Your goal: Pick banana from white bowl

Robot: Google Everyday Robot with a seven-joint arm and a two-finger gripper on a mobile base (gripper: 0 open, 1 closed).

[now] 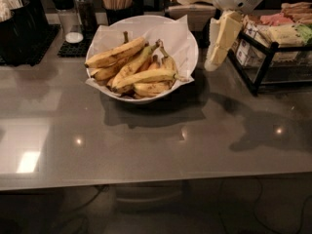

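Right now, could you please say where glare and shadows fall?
Camera view: glare patches the glossy grey counter at lower left; the wide white paper-lined bowl throws a dark shadow forward; the cream end effector hangs beside its right rim.

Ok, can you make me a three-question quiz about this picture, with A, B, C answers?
1. Where is the gripper?
A) between the bowl and the black rack
B) inside the bowl
C) on the floor

2. What colour is the bowl?
A) red
B) white
C) blue

3. How are the bananas?
A) cut in slices
B) peeled
C) whole, with their skins on

Answers:
1 A, it hangs in the gap beside the bowl.
2 B, its rim and wall show white.
3 C, yellow speckled skins and stems cover them all.
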